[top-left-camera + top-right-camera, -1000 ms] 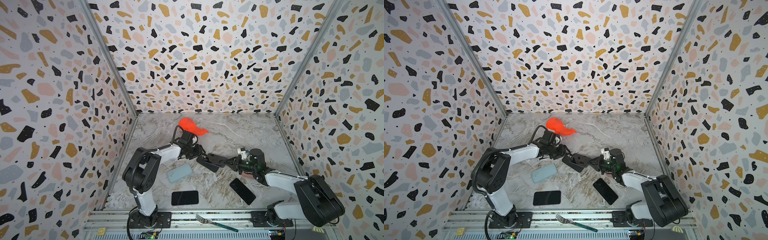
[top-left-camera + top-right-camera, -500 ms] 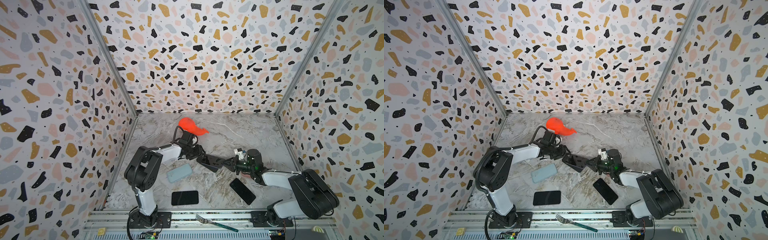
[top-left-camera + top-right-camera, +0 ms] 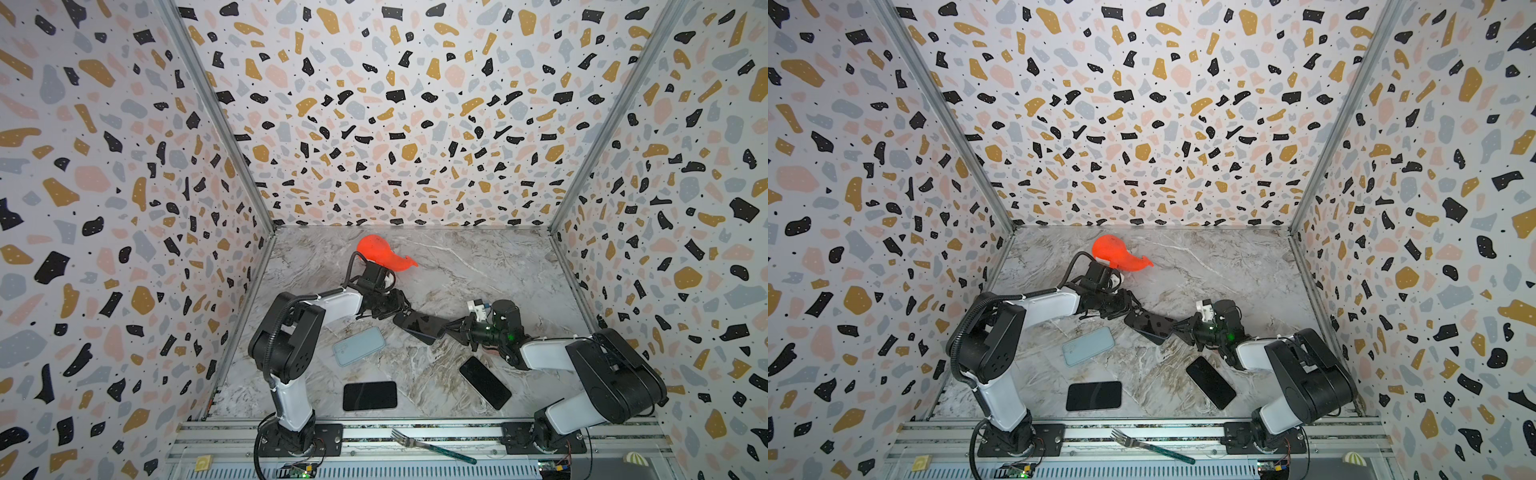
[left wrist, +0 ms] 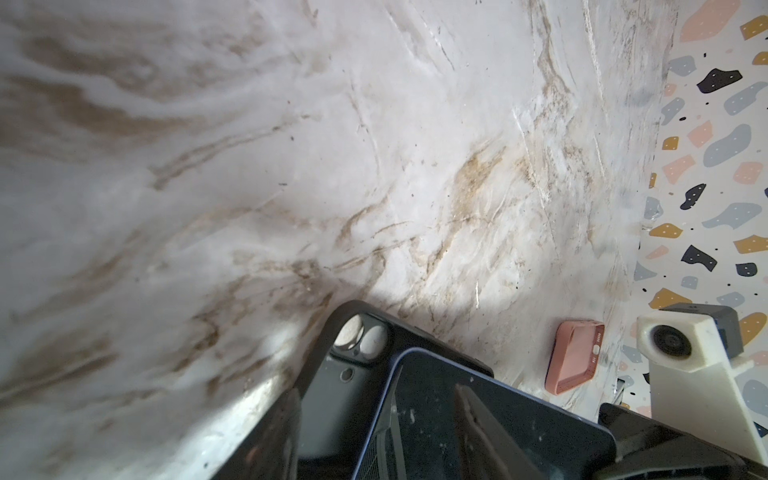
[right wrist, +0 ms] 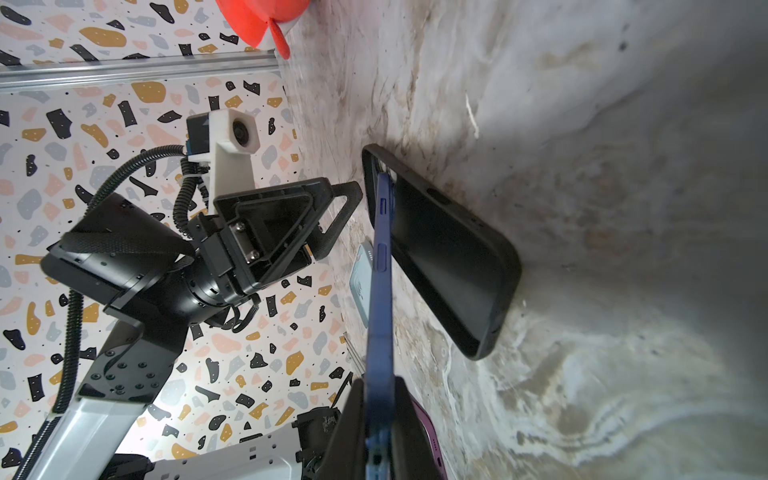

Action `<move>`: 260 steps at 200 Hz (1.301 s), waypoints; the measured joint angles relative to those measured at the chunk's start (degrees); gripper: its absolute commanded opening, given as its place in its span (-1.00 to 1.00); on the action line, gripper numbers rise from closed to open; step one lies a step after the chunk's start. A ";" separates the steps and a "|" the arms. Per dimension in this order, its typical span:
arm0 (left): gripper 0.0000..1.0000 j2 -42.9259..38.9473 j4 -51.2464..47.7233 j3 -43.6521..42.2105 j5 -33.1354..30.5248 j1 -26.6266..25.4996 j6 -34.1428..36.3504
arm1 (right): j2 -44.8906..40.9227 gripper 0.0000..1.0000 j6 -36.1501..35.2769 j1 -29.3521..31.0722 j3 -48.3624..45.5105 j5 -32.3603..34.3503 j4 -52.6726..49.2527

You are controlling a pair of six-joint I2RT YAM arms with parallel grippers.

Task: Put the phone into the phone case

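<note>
A black phone case point(image 5: 449, 257) lies open side up on the marble mid-table, also seen in both top views point(image 3: 409, 329) point(image 3: 1144, 328). My right gripper point(image 5: 378, 399) point(image 3: 455, 328) is shut on one end of a blue-edged phone point(image 5: 380, 291) point(image 4: 478, 424). The phone slants down, with its far end resting in the case's camera-cutout end point(image 4: 361, 345). My left gripper point(image 3: 403, 305) point(image 5: 332, 208) is open at that same end of the case. One of its fingers point(image 4: 266, 440) lies close along the case's edge, and nothing is clamped between them.
A light blue case point(image 3: 359, 345) lies left of centre. Two black phones point(image 3: 370, 396) point(image 3: 484, 382) lie nearer the front. An orange-red object point(image 3: 380, 255) sits behind the left arm. A pink case point(image 4: 573, 357) lies by the right arm and a fork point(image 3: 432, 446) on the front rail.
My right gripper has shifted a little leftward with the phone, bringing it farther over the case, and its wrist has turned. The left arm has barely moved.
</note>
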 measured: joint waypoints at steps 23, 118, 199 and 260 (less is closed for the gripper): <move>0.16 0.02 0.02 0.00 0.20 0.00 0.00 | 0.39 -1.00 -0.02 -0.15 -0.02 -0.02 0.33; 0.13 0.81 1.62 -0.26 0.83 0.00 0.00 | 0.39 -1.00 -3.39 -0.63 0.76 0.87 -2.75; 0.10 0.81 3.04 -1.11 1.44 0.07 -0.17 | 0.31 -1.00 -5.92 0.59 2.62 3.54 -6.16; 0.09 0.81 3.93 -1.57 1.77 0.15 -0.24 | 1.49 -1.00 -5.90 2.34 4.85 4.90 -8.07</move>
